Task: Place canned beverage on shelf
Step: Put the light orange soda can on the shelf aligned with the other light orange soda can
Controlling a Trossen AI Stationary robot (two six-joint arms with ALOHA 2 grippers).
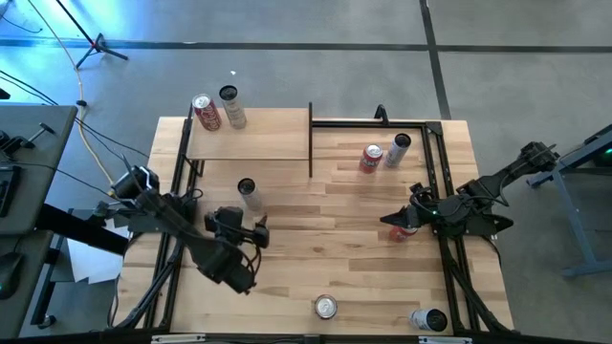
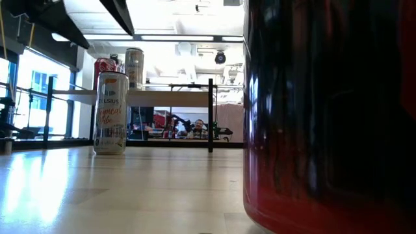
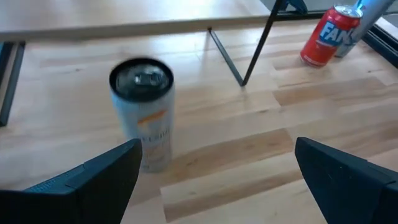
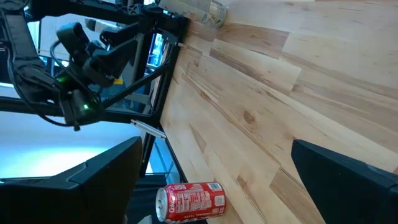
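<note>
Left gripper (image 1: 256, 232) fingers spread wide, nothing between them, hovering over the left-centre of the striped plank tabletop (image 1: 325, 205). Left wrist view: both fingers (image 3: 93, 180) framing a tall pale slim can (image 3: 143, 112) standing upright just ahead, not touching. Same can in high view (image 1: 248, 192), just beyond the gripper, near the front edge of the shelf (image 1: 268, 134).

Right gripper (image 1: 402, 220) also wide open and empty, at the right side of the table. A red soda can (image 1: 405, 232) stands upright right by its fingertips; right wrist view shows it (image 4: 189, 200) on the planks between the two fingers (image 4: 93, 180), no contact visible.

Shelf: pale wood board on thin black posts, back-left of the table. Two cans already on its left end: a red one (image 1: 206, 112) and a slim silver one (image 1: 232, 105).

Elsewhere on the tabletop: a red Fanta can (image 1: 370, 159) and a slim silver can (image 1: 399, 149) side by side at back right; one can (image 1: 326, 307) at front centre, another (image 1: 428, 320) at front right.
</note>
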